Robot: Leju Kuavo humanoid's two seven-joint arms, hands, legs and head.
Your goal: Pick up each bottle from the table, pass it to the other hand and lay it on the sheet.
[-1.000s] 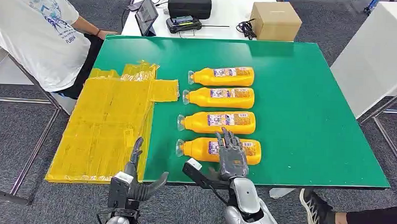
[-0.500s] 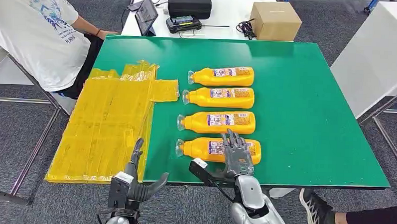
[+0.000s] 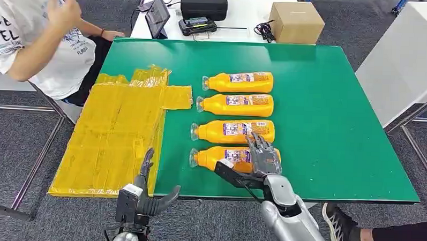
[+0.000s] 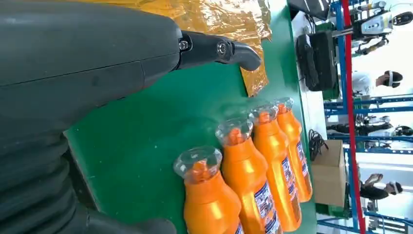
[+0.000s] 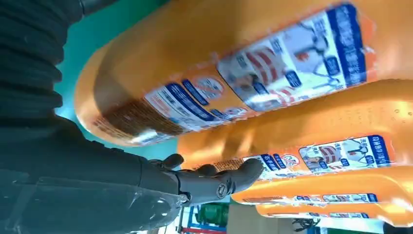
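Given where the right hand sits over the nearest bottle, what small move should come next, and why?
Probably lower the right hand and close its fingers around the nearest orange plastic bottle: it lies flat on the green table, and the spread fingers sit over its labelled end, seemingly not gripping yet.

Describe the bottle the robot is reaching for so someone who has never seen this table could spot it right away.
On the green table, right of the yellow sheet, four orange bottles lie in a row, caps toward the sheet. It is the nearest bottle, at the table's front edge, the one with the right robot hand over its label end.
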